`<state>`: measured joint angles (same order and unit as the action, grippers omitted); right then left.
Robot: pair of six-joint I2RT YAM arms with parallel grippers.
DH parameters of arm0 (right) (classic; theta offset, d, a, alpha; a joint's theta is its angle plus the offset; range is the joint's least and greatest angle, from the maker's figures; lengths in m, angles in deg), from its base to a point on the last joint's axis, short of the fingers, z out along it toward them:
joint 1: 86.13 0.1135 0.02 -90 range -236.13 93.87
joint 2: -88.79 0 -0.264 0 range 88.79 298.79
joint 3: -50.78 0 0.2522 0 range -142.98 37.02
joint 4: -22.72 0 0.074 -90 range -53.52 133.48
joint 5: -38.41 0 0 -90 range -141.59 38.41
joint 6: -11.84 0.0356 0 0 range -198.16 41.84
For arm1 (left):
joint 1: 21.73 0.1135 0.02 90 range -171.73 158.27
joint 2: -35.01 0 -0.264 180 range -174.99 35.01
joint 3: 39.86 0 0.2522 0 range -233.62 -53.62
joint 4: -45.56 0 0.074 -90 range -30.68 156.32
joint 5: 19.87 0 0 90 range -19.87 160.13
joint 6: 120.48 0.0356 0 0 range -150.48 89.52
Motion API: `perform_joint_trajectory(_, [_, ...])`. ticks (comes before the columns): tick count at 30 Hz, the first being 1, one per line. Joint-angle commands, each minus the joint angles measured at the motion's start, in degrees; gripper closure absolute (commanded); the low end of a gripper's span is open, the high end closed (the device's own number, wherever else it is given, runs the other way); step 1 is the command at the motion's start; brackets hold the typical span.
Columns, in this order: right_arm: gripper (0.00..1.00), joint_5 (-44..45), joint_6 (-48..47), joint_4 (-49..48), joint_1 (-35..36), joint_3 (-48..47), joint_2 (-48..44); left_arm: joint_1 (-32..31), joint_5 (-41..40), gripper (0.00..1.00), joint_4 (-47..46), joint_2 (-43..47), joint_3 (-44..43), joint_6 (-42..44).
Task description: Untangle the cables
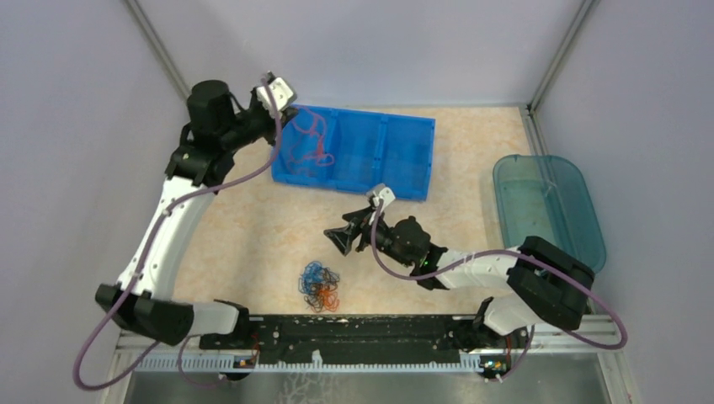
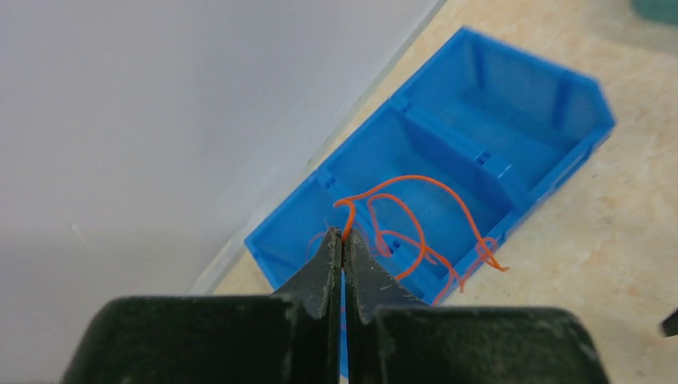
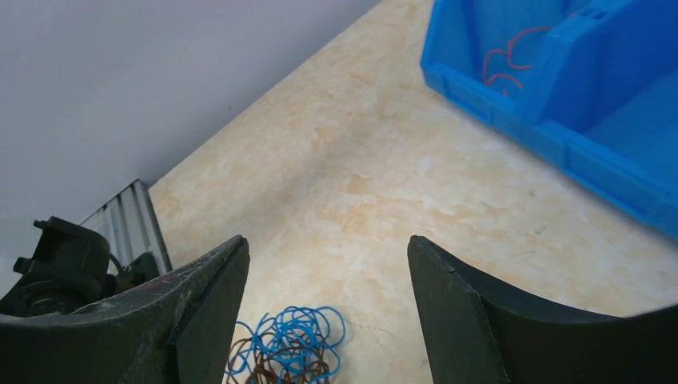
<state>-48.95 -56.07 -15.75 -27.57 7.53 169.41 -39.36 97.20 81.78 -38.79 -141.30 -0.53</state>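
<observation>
The left claw (image 2: 344, 240) is clenched on one end of a red cable (image 2: 416, 177). The cable trails in loose loops into the left compartment of the blue bin (image 1: 412, 160) at the far edge. The right claw (image 3: 326, 244) gapes wide over the middle of the tabletop (image 1: 253, 227). The blue-and-brown clump (image 3: 292, 344) lies just nearward of it, untouched.
</observation>
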Motion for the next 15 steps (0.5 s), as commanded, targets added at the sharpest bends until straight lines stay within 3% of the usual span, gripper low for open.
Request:
perform_joint_trajectory(1, [0.27, 4.2, -0.4, 2.2, -1.9, 2.7, -7.3, 0.9, -9.7, 1.0, -5.5, -5.0, 1.9, 4.9])
perform_joint_trajectory(7, [0.27, 6.2, -2.1, 7.9, -2.3, 6.0, -15.0, 2.8, -13.9, 1.0, -10.0, -13.6, 0.8, 5.7])
perform_joint_trajectory(15, [0.26, 6.7, -4.1, 11.3, -2.4, 6.0, -17.9, 3.9, -17.2, 1.0, -14.9, -23.4, -1.4, 6.8])
